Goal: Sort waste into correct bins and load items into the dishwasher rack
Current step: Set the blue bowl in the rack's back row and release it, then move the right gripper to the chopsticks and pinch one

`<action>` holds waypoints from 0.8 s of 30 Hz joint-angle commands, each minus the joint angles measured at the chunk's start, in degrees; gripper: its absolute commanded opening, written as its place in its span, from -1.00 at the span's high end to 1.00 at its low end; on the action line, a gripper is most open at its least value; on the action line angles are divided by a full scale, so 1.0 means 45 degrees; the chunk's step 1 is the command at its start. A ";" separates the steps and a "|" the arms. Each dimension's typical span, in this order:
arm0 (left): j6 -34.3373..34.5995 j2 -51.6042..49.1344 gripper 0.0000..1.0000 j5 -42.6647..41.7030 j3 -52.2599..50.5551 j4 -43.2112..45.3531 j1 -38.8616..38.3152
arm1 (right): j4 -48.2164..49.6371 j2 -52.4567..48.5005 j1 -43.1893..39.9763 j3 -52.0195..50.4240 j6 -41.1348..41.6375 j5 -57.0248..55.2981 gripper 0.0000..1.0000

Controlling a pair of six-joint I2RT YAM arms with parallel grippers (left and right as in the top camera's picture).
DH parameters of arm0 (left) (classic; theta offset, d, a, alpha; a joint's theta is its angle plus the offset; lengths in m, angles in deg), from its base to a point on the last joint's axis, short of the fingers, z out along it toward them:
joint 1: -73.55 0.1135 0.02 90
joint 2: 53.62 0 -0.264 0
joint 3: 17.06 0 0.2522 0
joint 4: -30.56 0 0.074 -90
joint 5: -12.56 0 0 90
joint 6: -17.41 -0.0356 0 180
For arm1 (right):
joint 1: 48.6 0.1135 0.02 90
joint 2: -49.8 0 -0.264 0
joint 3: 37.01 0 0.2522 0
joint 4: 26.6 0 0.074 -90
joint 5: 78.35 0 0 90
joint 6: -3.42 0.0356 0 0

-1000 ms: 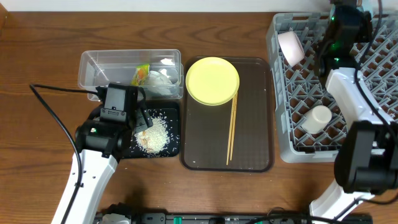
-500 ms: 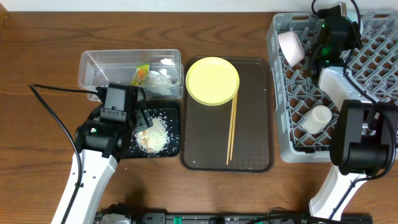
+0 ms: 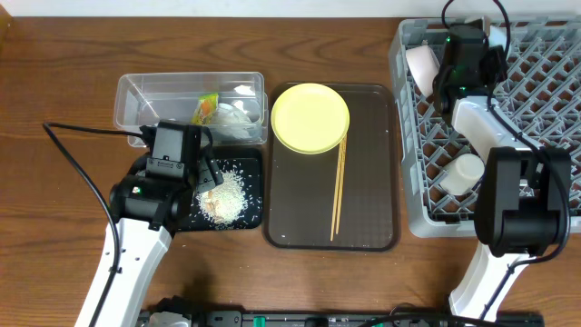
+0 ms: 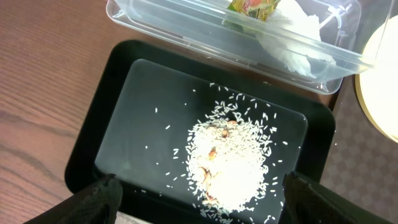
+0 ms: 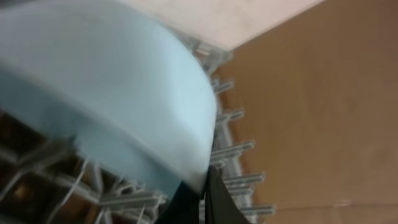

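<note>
Overhead, the clear tub (image 3: 136, 100) sits at the back left of the wooden table (image 3: 54, 54), holding the green-and-orange snack wrapper (image 3: 207, 109) and the crumpled tissue (image 3: 236, 120) at its right end. Just in front of it lies the black tray (image 3: 257, 191) with the rice (image 3: 223, 200) heaped near its middle and stray grains scattered around. The left gripper (image 4: 200, 183) hovers over this tray; in the left wrist view its two dark fingertips (image 4: 102, 196) stand wide apart at either side of the pile, holding nothing. To the right, the brown serving tray (image 3: 368, 182) carries the yellow plate (image 3: 310, 118) at its far end and the chopsticks (image 3: 338, 191), which lie side by side lengthwise, their upper ends at the plate's rim. The dishwasher rack (image 3: 554, 82) fills the right side; the white bowl (image 3: 423, 68) stands tilted on edge among the pegs at its far left, and the white cup (image 3: 465, 173) rests nearer the front. The right gripper (image 5: 199, 198) is over the rack's far part, beside the white bowl. The right wrist view shows it clamped on the rim of the light blue bowl (image 5: 106, 93), with pegs just below.
</note>
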 commanded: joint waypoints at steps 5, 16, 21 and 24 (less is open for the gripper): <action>0.0121 0.0000 -0.71 0.0243 0.0053 0.0000 0.0078 | -0.2676 0.2171 -0.0073 0.0024 0.3317 0.3944 0.34; 0.0121 -0.0005 -0.72 0.0243 0.0053 0.0000 0.0078 | -0.8092 0.5693 0.1132 0.0024 0.5634 1.0729 0.09; 0.0121 -0.0005 -0.72 0.0238 0.0053 -0.0005 0.0078 | -1.0506 0.5838 0.2429 -0.0005 0.8063 1.3051 0.19; 0.0121 0.0000 -0.72 0.0243 0.0053 -0.0005 0.0078 | -1.1608 0.5527 0.3395 -0.0233 0.9005 1.3061 0.20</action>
